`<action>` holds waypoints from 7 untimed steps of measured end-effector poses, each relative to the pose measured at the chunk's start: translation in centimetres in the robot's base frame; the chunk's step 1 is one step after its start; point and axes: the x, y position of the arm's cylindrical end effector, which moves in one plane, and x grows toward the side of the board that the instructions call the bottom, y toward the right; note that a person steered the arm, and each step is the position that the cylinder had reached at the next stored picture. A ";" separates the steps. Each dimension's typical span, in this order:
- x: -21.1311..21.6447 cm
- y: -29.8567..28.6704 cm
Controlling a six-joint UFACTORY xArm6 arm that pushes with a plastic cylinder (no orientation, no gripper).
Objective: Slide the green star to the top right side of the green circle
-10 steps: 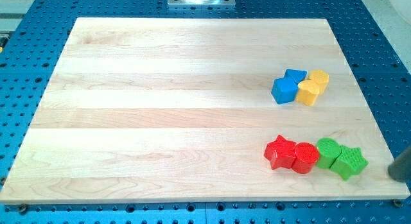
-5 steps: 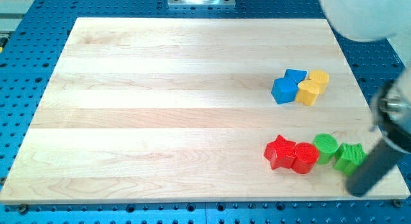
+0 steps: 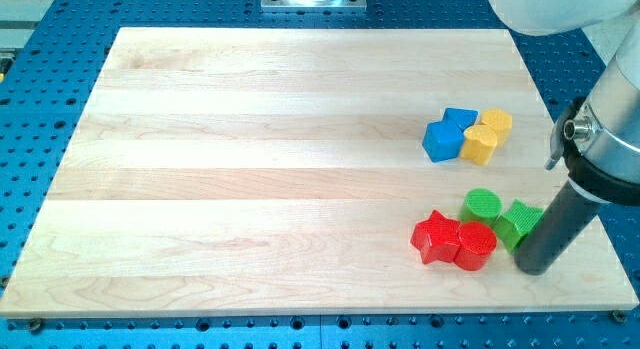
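- The red star [image 3: 436,236] and red cylinder [image 3: 476,245] sit touching near the view's bottom, just left of the green pair; they play no part in the move.
- The blue blocks [image 3: 447,135] and yellow blocks [image 3: 487,136] form a cluster further up the board [image 3: 250,169], well apart from the rest.
- The green circle [image 3: 482,205] stands just above the red cylinder.
- The green star [image 3: 520,223] lies just right of the circle and a little lower, close against it, partly hidden by the rod.
- My tip [image 3: 533,268] rests at the star's lower right edge, apparently touching it. There are no jaws to open or close, only the rod.
- The relation that matters: the star lies up and to the left of my tip, so a plain push would likely drive it into the circle. To reach the circle's top right it must go mostly upward, so the tip probably needs to come in from directly below.
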 end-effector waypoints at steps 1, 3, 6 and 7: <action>-2.2 -0.2; -4.2 4.3; -13.9 5.6; -14.3 1.8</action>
